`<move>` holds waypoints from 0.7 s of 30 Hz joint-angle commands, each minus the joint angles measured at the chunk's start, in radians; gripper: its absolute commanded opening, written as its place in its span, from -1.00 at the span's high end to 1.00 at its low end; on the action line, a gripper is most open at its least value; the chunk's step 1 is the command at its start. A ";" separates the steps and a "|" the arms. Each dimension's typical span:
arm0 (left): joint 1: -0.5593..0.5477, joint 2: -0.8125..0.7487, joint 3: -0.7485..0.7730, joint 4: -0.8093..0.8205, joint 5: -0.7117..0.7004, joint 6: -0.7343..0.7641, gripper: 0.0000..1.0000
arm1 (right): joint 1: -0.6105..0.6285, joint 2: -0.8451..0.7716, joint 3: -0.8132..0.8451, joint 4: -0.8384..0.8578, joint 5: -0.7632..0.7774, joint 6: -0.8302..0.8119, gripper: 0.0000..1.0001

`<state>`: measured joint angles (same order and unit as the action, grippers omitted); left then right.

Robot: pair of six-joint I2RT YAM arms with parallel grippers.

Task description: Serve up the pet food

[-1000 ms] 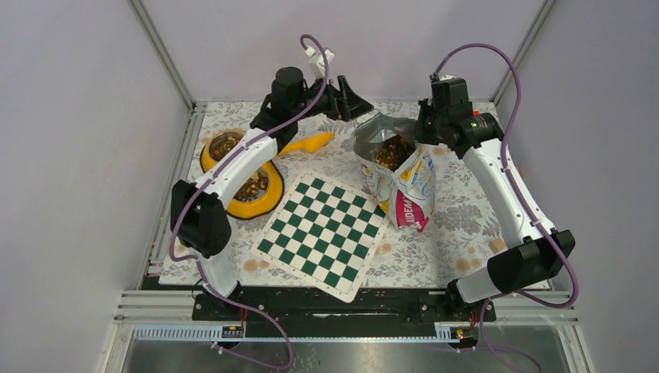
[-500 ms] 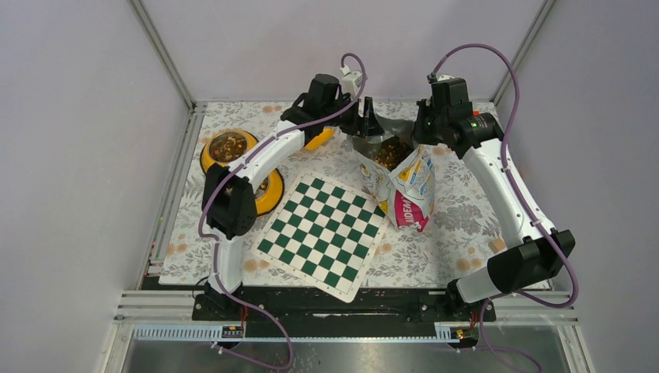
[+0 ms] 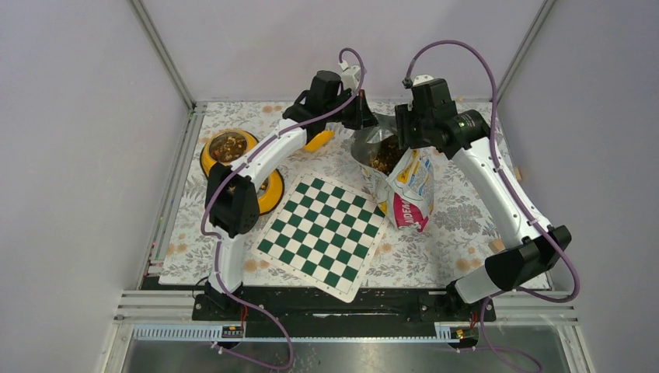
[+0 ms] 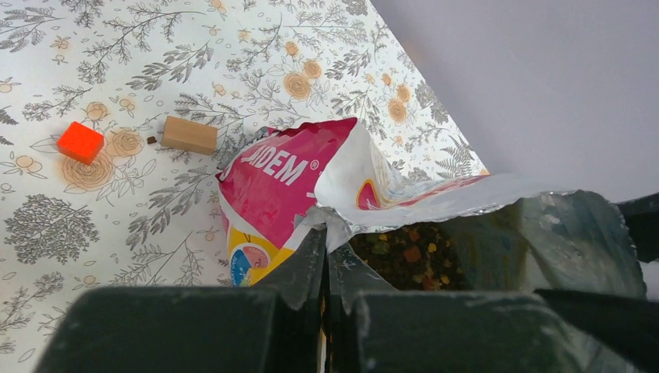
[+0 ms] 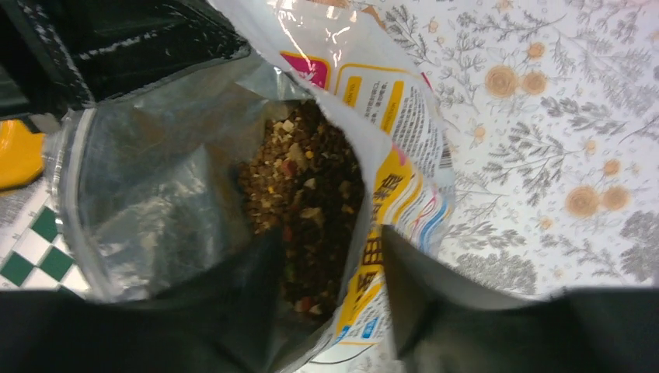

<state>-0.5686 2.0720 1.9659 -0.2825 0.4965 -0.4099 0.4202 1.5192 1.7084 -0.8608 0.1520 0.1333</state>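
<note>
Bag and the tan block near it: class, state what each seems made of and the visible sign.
The bag: probably thin plastic film, glossy and printed outside, with a silvery foil-like lining inside; it crinkles and catches glare. The block: likely wood, matte pale tan with flat faces and sharp edges; any grain is too small to confirm.

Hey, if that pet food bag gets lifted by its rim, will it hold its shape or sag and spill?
Likely floppy: the bag is thin crinkled foil, its rim folding where the left pincer pinches it. Probably bottom-heavy, since kibble fills the lower part. It stands tilted, so it may tip and spill if tugged sideways.
</note>
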 commanded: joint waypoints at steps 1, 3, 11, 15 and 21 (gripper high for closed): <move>-0.006 -0.021 0.045 0.123 -0.049 -0.111 1.00 | 0.021 -0.089 0.035 -0.026 0.087 -0.019 -0.30; -0.007 -0.020 0.049 0.135 -0.069 -0.140 1.00 | 0.023 -0.126 0.022 -0.020 0.104 -0.011 -0.56; -0.006 0.026 0.080 0.146 -0.094 -0.265 1.00 | 0.074 -0.225 -0.039 -0.077 0.161 0.047 -0.82; -0.005 0.032 0.090 0.152 -0.102 -0.308 1.00 | 0.129 -0.259 -0.092 -0.131 0.208 0.082 -0.80; -0.005 0.020 0.095 0.154 -0.161 -0.378 1.00 | 0.231 -0.317 -0.193 -0.132 0.167 0.130 -0.76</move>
<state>-0.5819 2.1124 1.9877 -0.2352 0.4091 -0.7044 0.5922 1.2446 1.5562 -0.9695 0.3164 0.2165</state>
